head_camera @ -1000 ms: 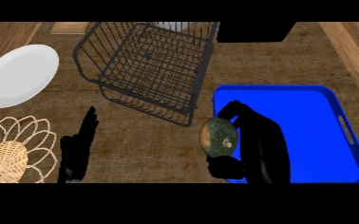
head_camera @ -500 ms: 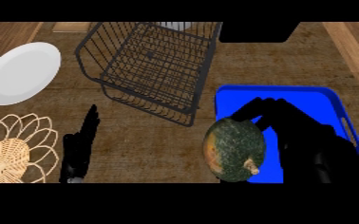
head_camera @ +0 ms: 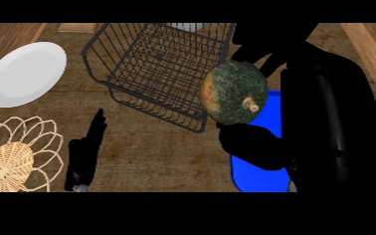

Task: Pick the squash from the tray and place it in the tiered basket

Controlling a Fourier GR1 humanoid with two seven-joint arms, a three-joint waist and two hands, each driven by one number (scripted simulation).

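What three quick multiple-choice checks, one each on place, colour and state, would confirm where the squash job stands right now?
1. Where is the squash?
A. lying in the tray
B. held up by the basket's right edge
C. on the white plate

2. What colour is the tray?
A. blue
B. red
C. white

3. What is the left hand doing?
A. gripping the basket
B. holding the plate
C. open, holding nothing

Answers: 1 B, the right hand holds the squash beside the basket, above the tray. 2 A, its visible corner is blue. 3 C, its fingers are straight above the counter.
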